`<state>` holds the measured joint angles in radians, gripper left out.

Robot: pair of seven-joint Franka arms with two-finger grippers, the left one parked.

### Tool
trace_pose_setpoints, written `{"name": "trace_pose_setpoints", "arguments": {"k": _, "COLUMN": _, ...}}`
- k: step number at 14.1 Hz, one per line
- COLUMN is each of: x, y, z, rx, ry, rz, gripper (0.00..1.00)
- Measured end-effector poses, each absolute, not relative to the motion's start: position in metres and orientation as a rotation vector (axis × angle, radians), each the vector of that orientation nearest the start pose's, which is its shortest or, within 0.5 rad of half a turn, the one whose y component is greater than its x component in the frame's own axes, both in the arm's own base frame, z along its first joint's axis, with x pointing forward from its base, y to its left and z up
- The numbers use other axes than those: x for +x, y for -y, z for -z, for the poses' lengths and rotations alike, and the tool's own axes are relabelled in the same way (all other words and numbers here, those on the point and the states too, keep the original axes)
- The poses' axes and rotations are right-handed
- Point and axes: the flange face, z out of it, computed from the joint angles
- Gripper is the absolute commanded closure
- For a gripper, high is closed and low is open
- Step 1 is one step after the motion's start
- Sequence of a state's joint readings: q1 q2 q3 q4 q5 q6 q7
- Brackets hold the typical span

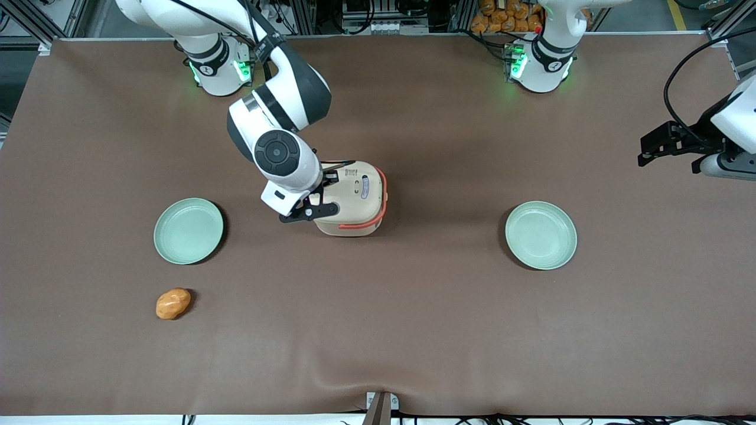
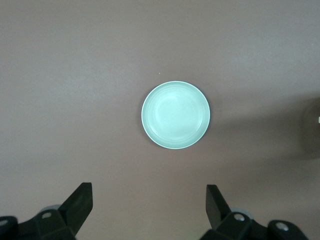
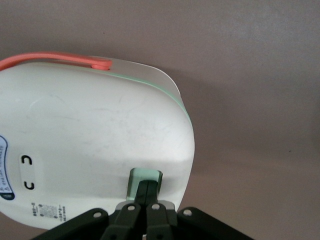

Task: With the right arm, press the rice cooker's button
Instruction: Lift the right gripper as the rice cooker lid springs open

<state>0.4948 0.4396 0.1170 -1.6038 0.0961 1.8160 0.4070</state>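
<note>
The cream rice cooker with a coral-orange handle band stands closed in the middle of the brown table. The right arm reaches over it from the working arm's end. In the right wrist view the cooker's lid fills most of the picture, with the orange handle along its edge. My gripper is shut, its two black fingers pressed together, and their tips rest on the cooker's pale green button at the lid's edge. In the front view the gripper sits at the cooker's side.
Two round pale green plates lie on the table: one toward the working arm's end, one toward the parked arm's end, also in the left wrist view. An orange potato-like object lies nearer the front camera than the first plate.
</note>
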Motion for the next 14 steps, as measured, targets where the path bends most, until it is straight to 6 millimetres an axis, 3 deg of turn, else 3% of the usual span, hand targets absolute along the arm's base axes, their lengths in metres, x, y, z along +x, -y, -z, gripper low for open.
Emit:
{"name": "trace_pose_setpoints", "arguments": {"k": 2, "x": 0.535, "y": -0.374, "z": -0.374, "rx": -3.083, "ry": 0.255, "rz": -0.379, "gripper": 0.44}}
{"name": "trace_pose_setpoints", "arguments": {"k": 3, "x": 0.537, "y": -0.374, "z": -0.385, "rx": -3.073, "ry": 0.250, "rz": -0.355, "gripper": 0.18}}
{"name": "trace_pose_setpoints", "arguments": {"k": 4, "x": 0.538, "y": -0.374, "z": -0.398, "rx": -3.060, "ry": 0.243, "rz": -0.335, "gripper": 0.00}}
{"name": "trace_pose_setpoints", "arguments": {"k": 11, "x": 0.543, "y": -0.360, "z": -0.474, "rx": -3.017, "ry": 0.210, "rz": -0.196, "gripper": 0.00}}
{"name": "trace_pose_setpoints", "arguments": {"k": 14, "x": 0.548, "y": -0.340, "z": -0.509, "rx": -2.987, "ry": 0.177, "rz": -0.127, "gripper": 0.00}}
